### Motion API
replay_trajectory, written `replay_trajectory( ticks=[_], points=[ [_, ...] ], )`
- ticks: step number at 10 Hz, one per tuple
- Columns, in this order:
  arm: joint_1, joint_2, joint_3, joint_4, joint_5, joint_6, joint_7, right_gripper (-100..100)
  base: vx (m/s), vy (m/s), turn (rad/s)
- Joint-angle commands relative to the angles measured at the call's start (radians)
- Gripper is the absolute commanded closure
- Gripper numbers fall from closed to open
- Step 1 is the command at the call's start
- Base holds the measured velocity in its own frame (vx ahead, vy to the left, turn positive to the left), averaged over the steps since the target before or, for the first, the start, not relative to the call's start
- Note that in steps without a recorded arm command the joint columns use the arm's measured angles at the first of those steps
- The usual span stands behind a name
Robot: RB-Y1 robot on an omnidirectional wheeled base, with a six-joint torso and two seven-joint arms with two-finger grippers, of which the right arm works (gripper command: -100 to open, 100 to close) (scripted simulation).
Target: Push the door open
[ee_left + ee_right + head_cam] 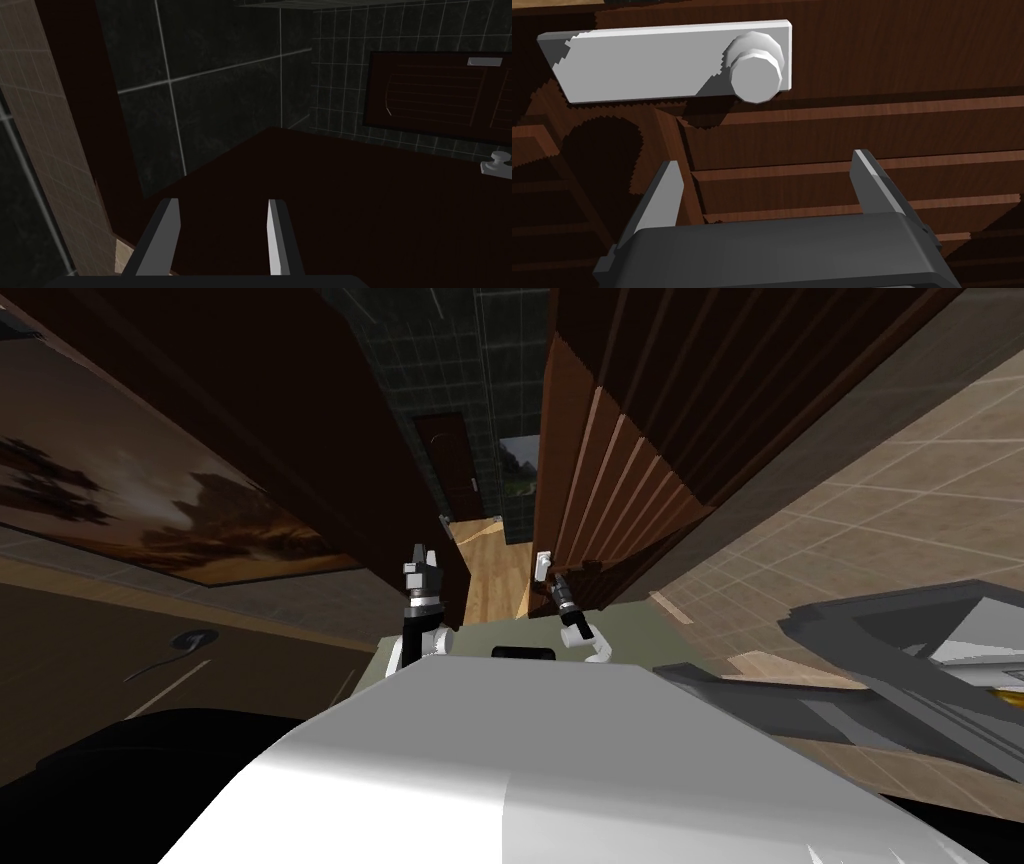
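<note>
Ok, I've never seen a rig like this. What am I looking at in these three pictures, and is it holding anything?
This is a two-armed robot in a simulated house. The wide, tilted picture comes from a camera on its head, looking down past its chest. The left gripper and right gripper show small ahead of it. The other two pictures come from a camera on each hand, looking along that hand's two fingers. The right hand's camera faces a brown slatted door, with a white handle plate and its round knob just beyond the fingers. The left hand's camera looks over a dark brown surface toward dark tiled walls. Both grippers are open and hold nothing.
</note>
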Motion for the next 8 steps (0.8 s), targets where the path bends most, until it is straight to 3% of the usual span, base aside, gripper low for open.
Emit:
replay_trajectory(
  ticks=[1, 8],
  points=[
    [-0.009, 0.003, -0.006, 0.01, 0.0, 0.0, 0.001, -100, 0.123, 0.004, 0.025],
    [-0.046, 0.016, -0.028, 0.052, -0.002, 0.001, 0.005, -100, 0.184, 0.03, 0.023]
  ],
)
